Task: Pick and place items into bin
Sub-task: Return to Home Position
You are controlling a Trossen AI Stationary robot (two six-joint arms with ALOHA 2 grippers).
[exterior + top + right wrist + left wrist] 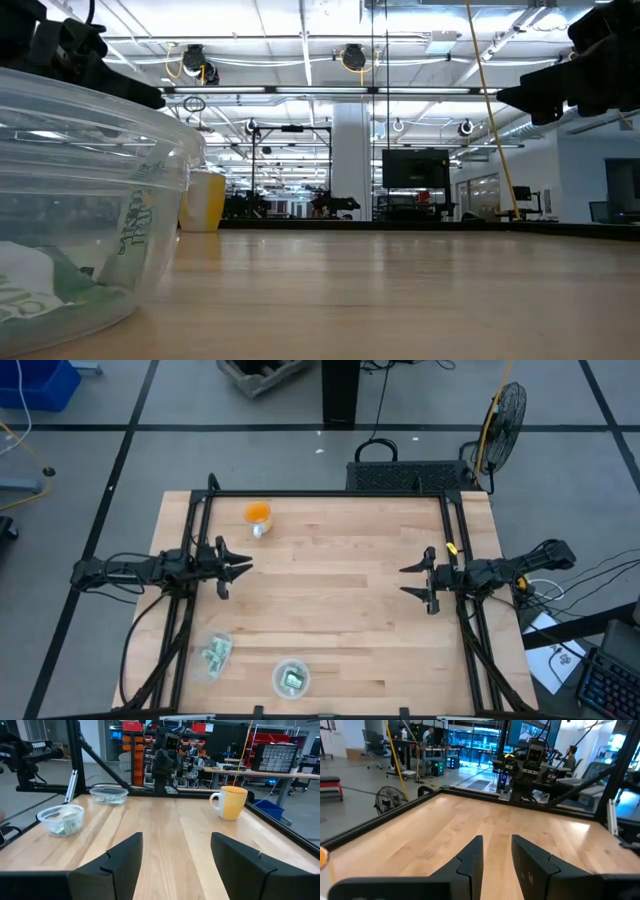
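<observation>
Pale green and white packets lie in two clear containers near the table's near edge: a rectangular tub (pixel 215 655) (pixel 108 795) and a round bowl (pixel 291 678) (pixel 61 819). The bowl fills the left of the low view (pixel 80 200), with a packet on its bottom (pixel 40 285). No loose packet shows on the bare wood. My left gripper (pixel 238 567) (pixel 497 847) hovers open over the left-middle of the table, pointing right. My right gripper (pixel 413 581) (pixel 175 852) hovers open over the right-middle, pointing left. Both stand well above the wood and far from the containers.
An orange-yellow cup-like object (pixel 257 515) (pixel 232 802) (pixel 205 200) stands near the far-left corner. A black frame rail (pixel 330 493) runs along the table's far edge and both sides. Bare wood (pixel 330 590) lies between the grippers. A floor fan (pixel 505 410) stands beyond the far-right corner.
</observation>
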